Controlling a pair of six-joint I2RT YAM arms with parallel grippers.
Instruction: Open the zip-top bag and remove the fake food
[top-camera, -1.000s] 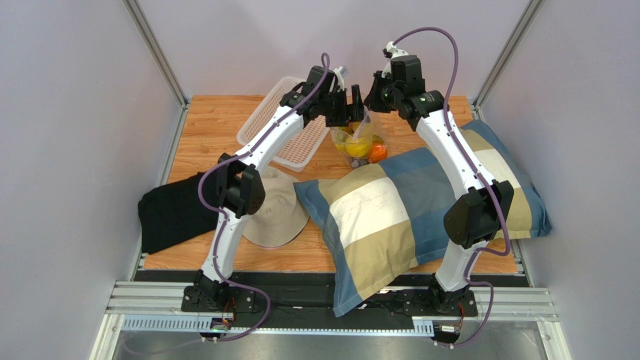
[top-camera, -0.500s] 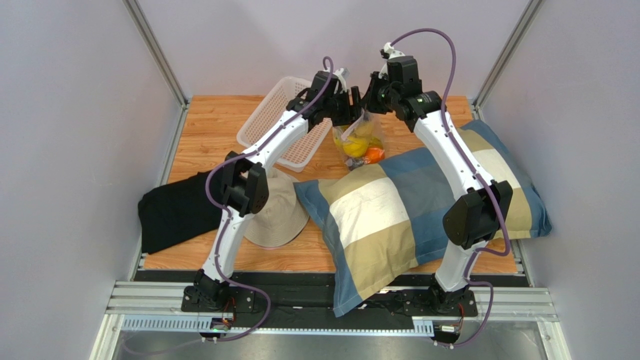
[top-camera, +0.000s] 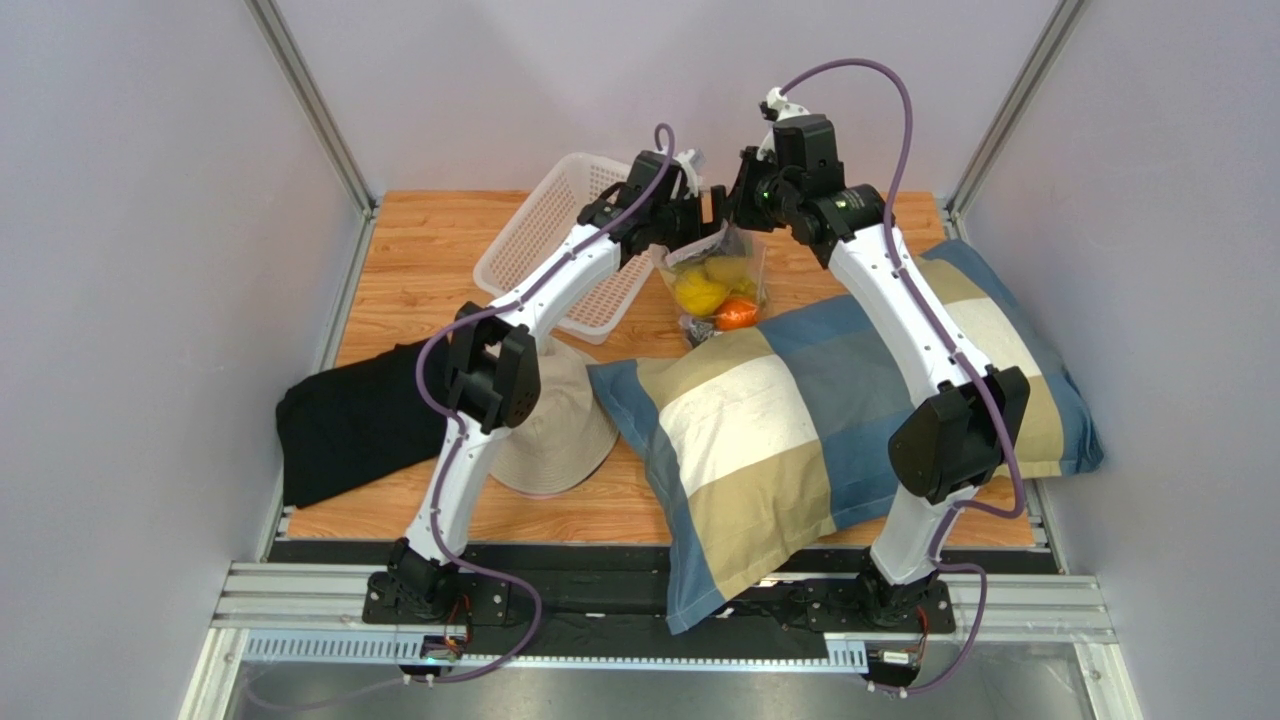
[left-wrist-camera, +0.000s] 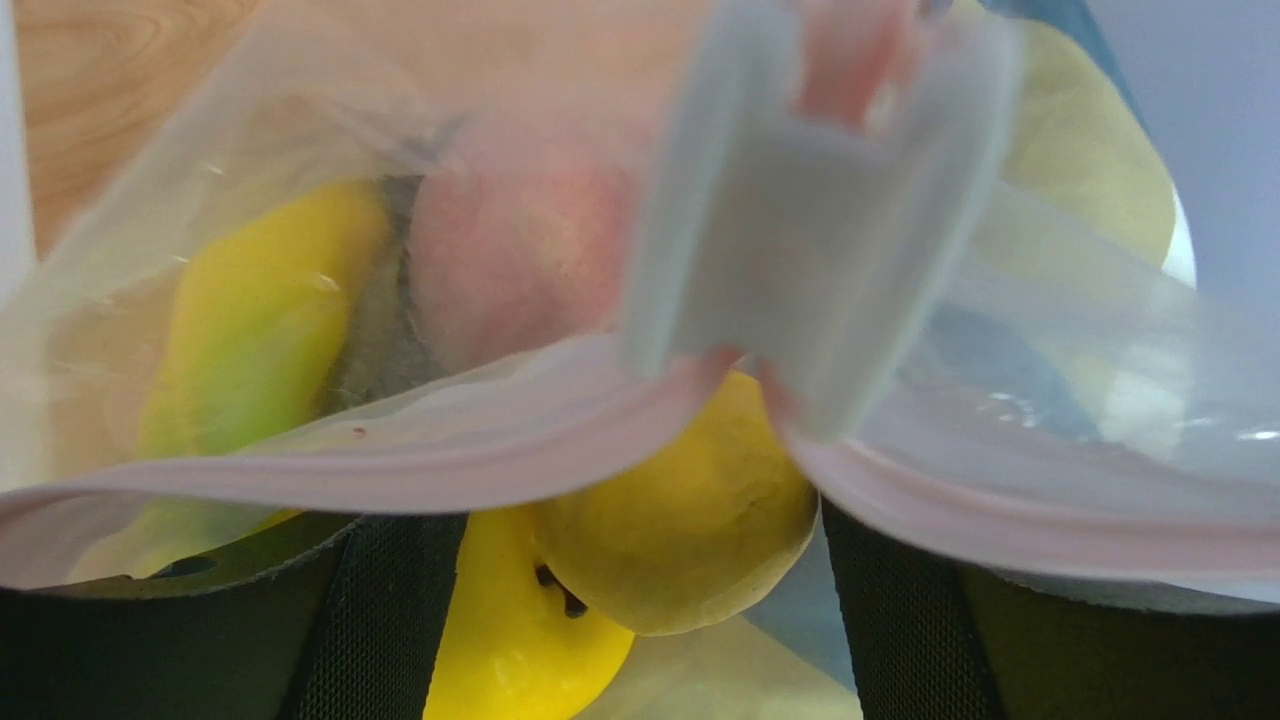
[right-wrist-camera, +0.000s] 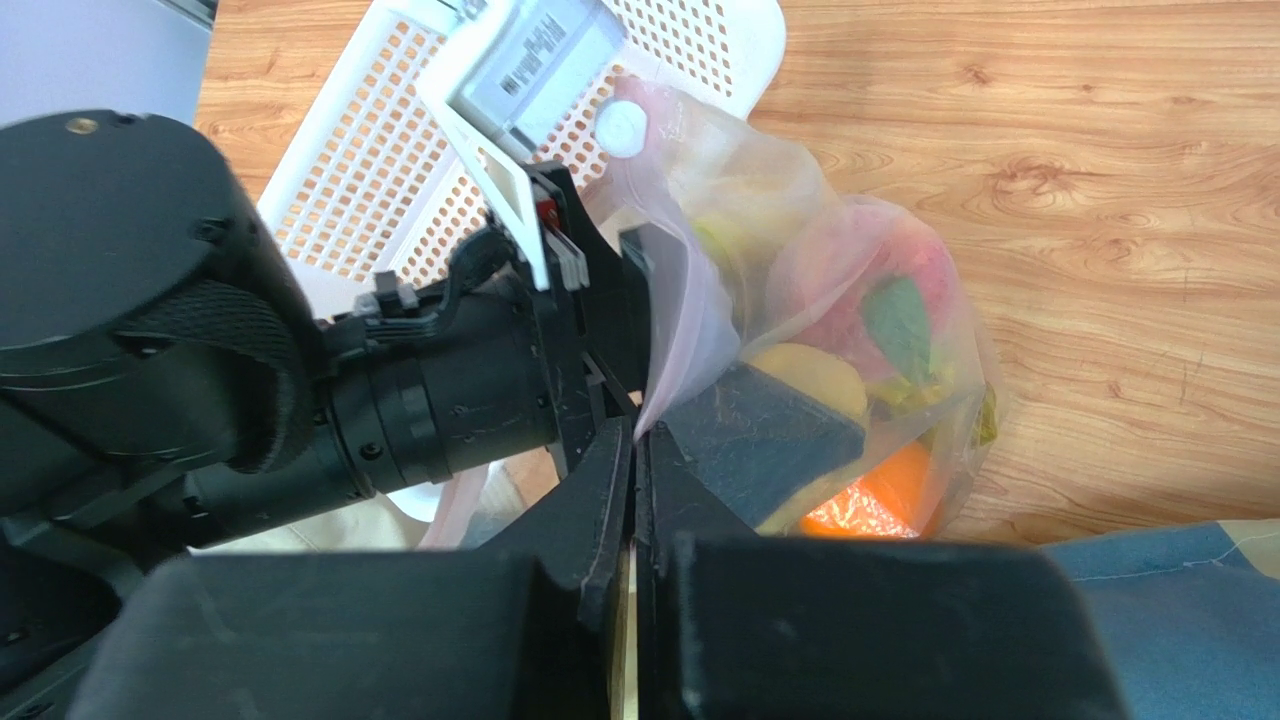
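The clear zip-top bag (top-camera: 721, 278) hangs between my two grippers at the far middle of the table. It holds the fake food: yellow fruits (top-camera: 699, 290), an orange (top-camera: 736, 314) and a pink fruit (right-wrist-camera: 887, 285). My right gripper (right-wrist-camera: 639, 435) is shut on the bag's pink zip edge; it also shows in the top view (top-camera: 732, 222). My left gripper (left-wrist-camera: 631, 563) has its jaws apart. The zip strip (left-wrist-camera: 376, 450) lies across them, with a yellow round fruit (left-wrist-camera: 676, 540) and a banana (left-wrist-camera: 511, 660) behind. In the top view the left gripper (top-camera: 694, 225) faces the right one.
A white mesh basket (top-camera: 556, 225) leans just left of the bag. A blue and beige pillow (top-camera: 842, 405) lies under the right arm, close to the bag. A beige hat (top-camera: 556, 428) and a black cloth (top-camera: 346, 428) lie at the near left.
The right gripper and the bag have hardly moved. The left gripper has come down a little at the bag's top.
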